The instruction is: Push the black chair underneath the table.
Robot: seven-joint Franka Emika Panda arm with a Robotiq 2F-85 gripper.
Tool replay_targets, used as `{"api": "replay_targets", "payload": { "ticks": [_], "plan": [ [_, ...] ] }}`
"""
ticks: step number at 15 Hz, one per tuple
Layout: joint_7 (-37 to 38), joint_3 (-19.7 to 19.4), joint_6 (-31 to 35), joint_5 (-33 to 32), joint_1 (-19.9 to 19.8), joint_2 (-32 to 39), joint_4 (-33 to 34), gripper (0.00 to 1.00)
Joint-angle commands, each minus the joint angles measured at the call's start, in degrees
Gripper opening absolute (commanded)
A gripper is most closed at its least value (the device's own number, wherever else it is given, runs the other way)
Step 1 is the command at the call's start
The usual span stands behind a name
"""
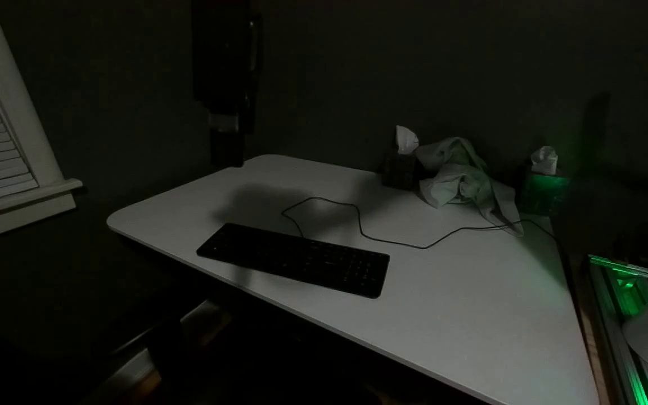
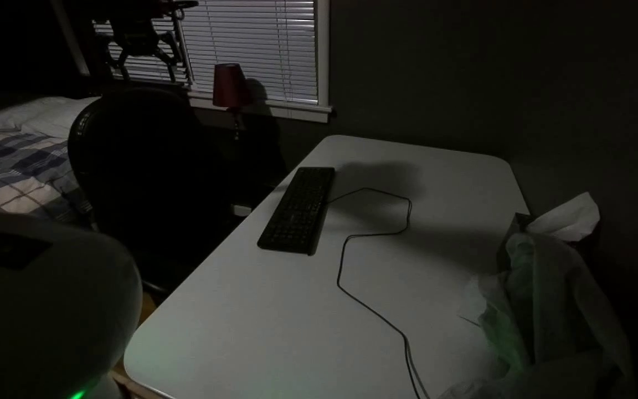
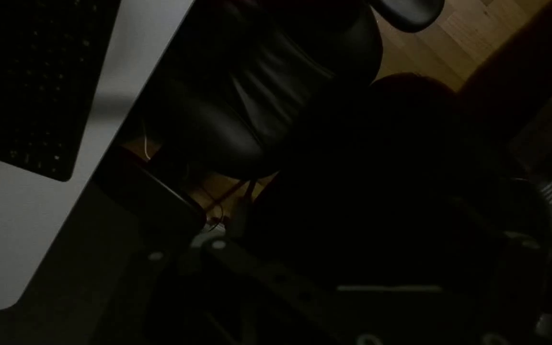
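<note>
Legible text, from where I stand: none. Keyboard [image 1: 297, 257]: key legends [image 3: 56, 157], too dim to read. Black chair [image 2: 147, 172]: pale marking [image 2: 82, 123] at ten o'clock edge, illegible.

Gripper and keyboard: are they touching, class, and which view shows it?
Apart: in an exterior view, the gripper hangs in front of the blinds, and the black chair shows in the gap between it and the keyboard.

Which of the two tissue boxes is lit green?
The right-hand tissue box in an exterior view, right of the crumpled cloth: its front shows green, while the left-hand tissue box is dark.
</note>
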Motion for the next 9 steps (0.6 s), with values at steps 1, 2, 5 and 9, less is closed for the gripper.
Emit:
{"api": "replay_targets", "payload": {
  "ticks": [1,2,5,9],
  "plan": [
    [-0.17,-0.62,-0.19,-0.08,0.62,0.54,0.74,1.0],
    [-0.25,-0.63,-0.2,-0.12,0.63,0.73,1.0,1.0],
    [-4.34,-0.57,2.49,-0.77,0.65,3.1,1.97,1.0],
    [-14.74,0.49,7.81,-1.36,1.97,11.58,8.73,1.0]
  ]
}}
